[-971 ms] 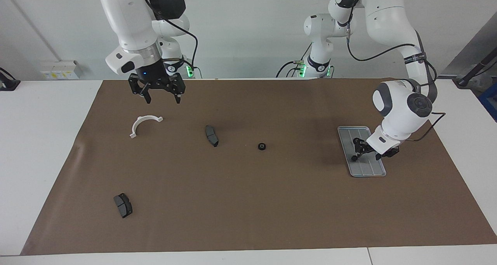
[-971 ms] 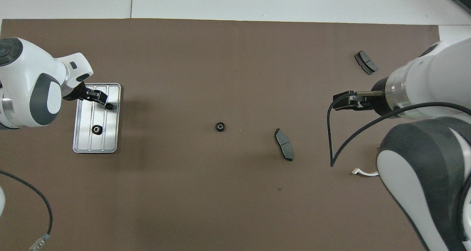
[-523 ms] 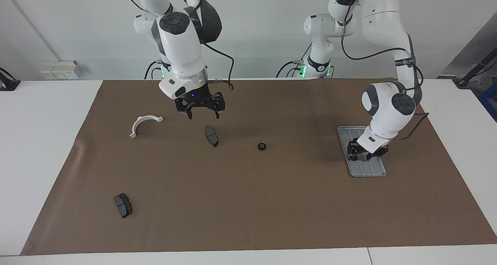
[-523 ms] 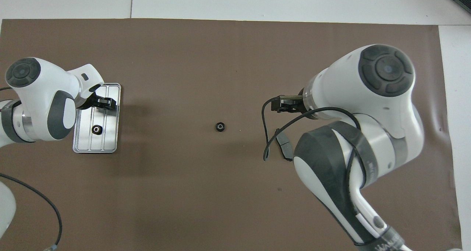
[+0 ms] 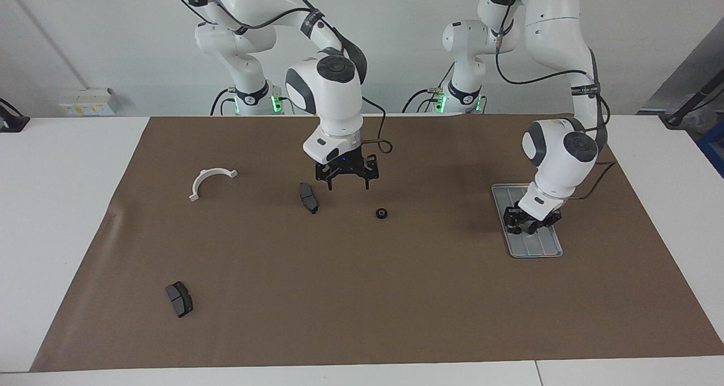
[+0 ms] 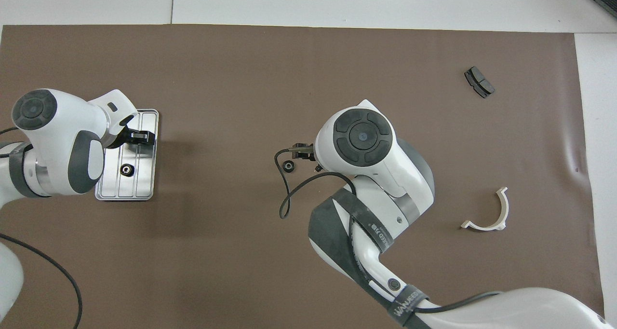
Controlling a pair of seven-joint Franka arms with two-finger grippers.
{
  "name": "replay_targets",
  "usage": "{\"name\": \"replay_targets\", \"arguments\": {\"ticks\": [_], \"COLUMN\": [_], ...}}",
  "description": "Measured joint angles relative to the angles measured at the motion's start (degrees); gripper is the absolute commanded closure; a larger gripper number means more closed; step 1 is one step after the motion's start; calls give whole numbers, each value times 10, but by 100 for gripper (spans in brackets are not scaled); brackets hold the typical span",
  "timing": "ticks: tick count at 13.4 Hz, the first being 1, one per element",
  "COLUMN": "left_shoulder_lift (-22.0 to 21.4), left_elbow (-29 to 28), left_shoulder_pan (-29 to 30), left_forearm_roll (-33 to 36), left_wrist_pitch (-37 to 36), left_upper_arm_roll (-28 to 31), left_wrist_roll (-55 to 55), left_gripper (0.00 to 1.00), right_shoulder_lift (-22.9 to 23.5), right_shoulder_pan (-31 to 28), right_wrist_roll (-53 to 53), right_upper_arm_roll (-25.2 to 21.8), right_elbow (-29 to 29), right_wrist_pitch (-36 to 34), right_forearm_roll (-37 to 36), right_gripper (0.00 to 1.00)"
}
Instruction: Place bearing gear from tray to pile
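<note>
The silver ridged tray [image 5: 540, 247] [image 6: 140, 186] lies at the left arm's end of the mat. Two black bearing gears sit in it. My left gripper [image 5: 531, 221] [image 6: 143, 136] is low over the tray, on the part farther from the robots than one gear, and covers what lies under it. The pile is scattered: a white bracket [image 5: 210, 181] [image 6: 491, 213], a brake pad [image 5: 308, 197], a second brake pad [image 5: 179, 299] [image 6: 479, 81] and a loose gear [image 5: 382, 213] [image 6: 288, 166]. My right gripper [image 5: 348, 185] [image 6: 301, 150] hangs open over the mat between the first pad and the loose gear.
A brown mat [image 5: 396, 307] covers most of the white table. The right arm's wrist and cable [image 6: 282, 198] hide the first brake pad in the overhead view.
The right arm has swung from above the white bracket toward the middle of the mat and come lower. The left gripper turned and shifted over the tray, covering a gear that showed at its tip.
</note>
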Motion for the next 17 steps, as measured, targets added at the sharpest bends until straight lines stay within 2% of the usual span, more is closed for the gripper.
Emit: {"name": "replay_targets", "arguments": {"ticks": [3, 7, 11, 13, 16, 17], "left_shoulder_lift": [-6, -10, -11, -11, -11, -12], "left_elbow": [-11, -13, -14, -15, -15, -15], "left_shoulder_pan": [-5, -13, -15, -15, -15, -15], "left_forearm_roll": [0, 0, 0, 0, 0, 0], "left_wrist_pitch": [10, 10, 10, 10, 10, 10], "left_upper_arm_roll": [-1, -1, -1, -1, -1, -1], "left_wrist_roll": [-19, -34, -36, -36, -37, -37], "left_gripper": [56, 63, 64, 69, 72, 73], "right_shoulder_lift": [47, 135, 160, 165, 173, 175], "right_shoulder_pan": [21, 50, 55, 57, 58, 57], "right_wrist_roll": [55, 127, 129, 129, 129, 129], "right_upper_arm_roll": [16, 33, 33, 33, 33, 33], "right_elbow": [10, 33, 42, 43, 43, 43], "right_wrist_pitch": [12, 44, 72, 81, 81, 81], "right_forearm_roll": [-76, -173, -184, -193, -200, -200], "right_gripper": [0, 0, 0, 0, 20, 22]}}
